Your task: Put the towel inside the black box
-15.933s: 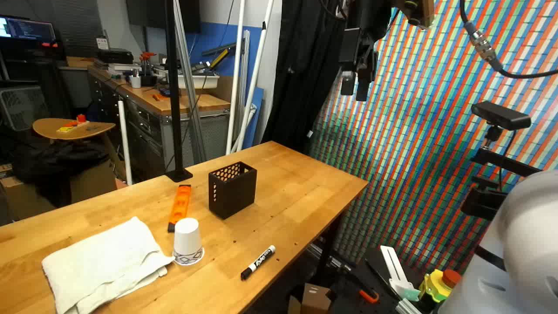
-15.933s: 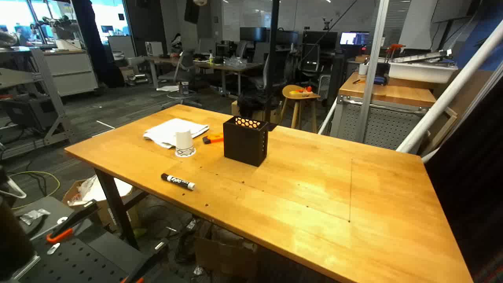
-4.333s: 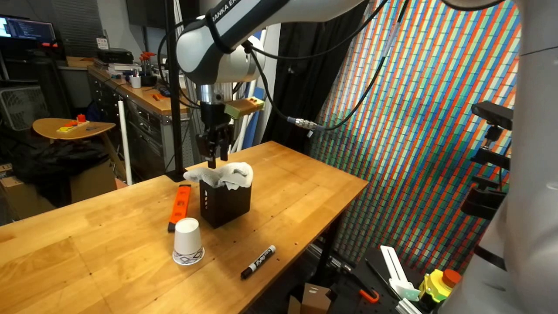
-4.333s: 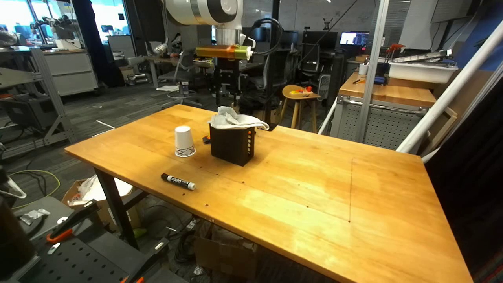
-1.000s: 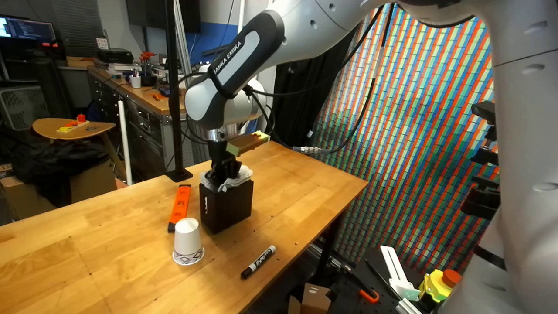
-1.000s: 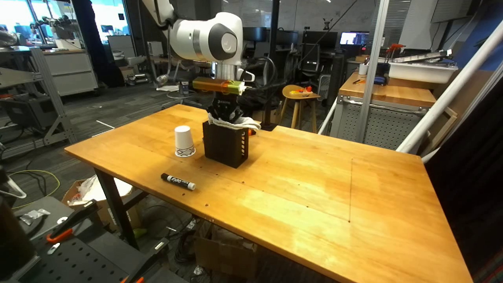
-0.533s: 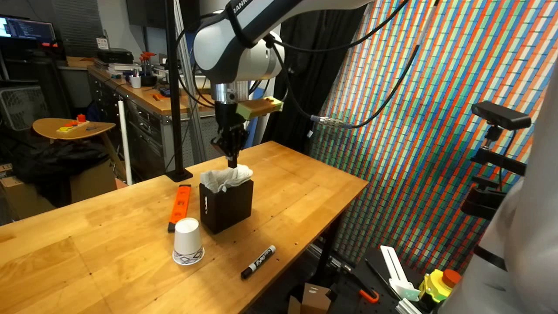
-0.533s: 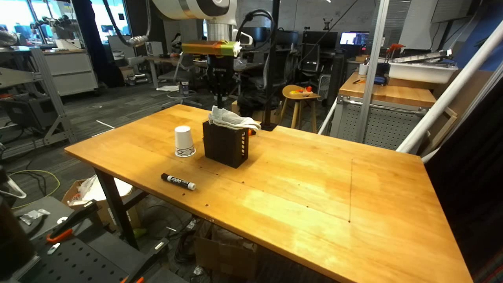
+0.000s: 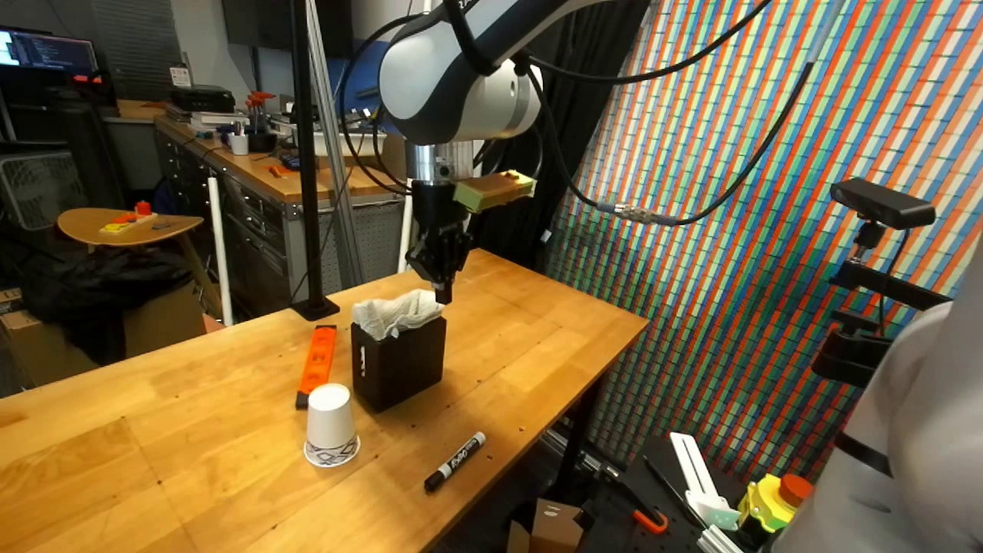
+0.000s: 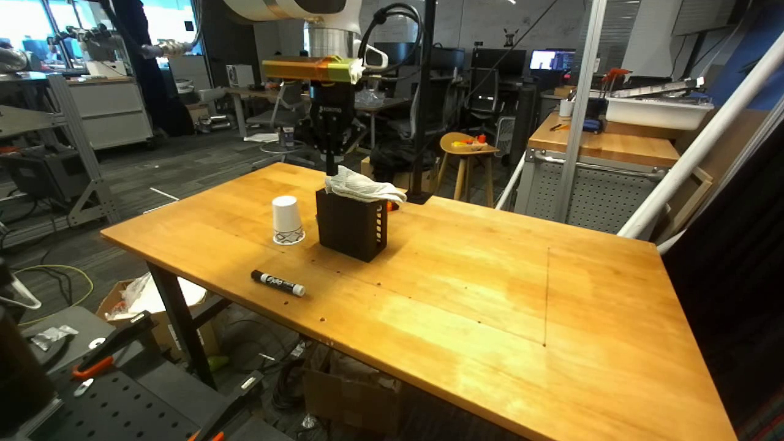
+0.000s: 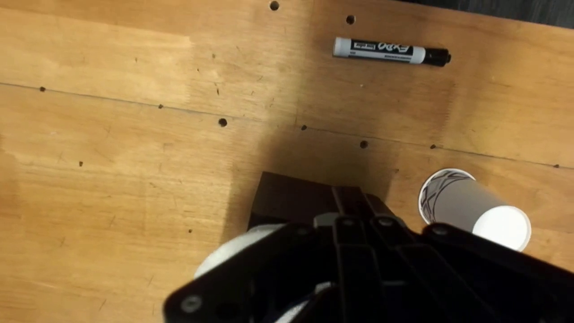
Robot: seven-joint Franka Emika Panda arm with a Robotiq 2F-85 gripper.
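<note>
Grained wood tabletop [image 10: 490, 269]; rumpled towel [image 9: 395, 313] bulging from rectangular black box [image 9: 399, 365]; hand [image 9: 443, 294] pinched narrow.

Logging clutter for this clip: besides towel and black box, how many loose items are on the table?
3: white cup and orange level near the box, marker by the table edge.

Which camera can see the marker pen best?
The wrist view: the marker pen looks biggest there, and nothing covers it. Both exterior views show it whole too, lying on the table, but much smaller.
</note>
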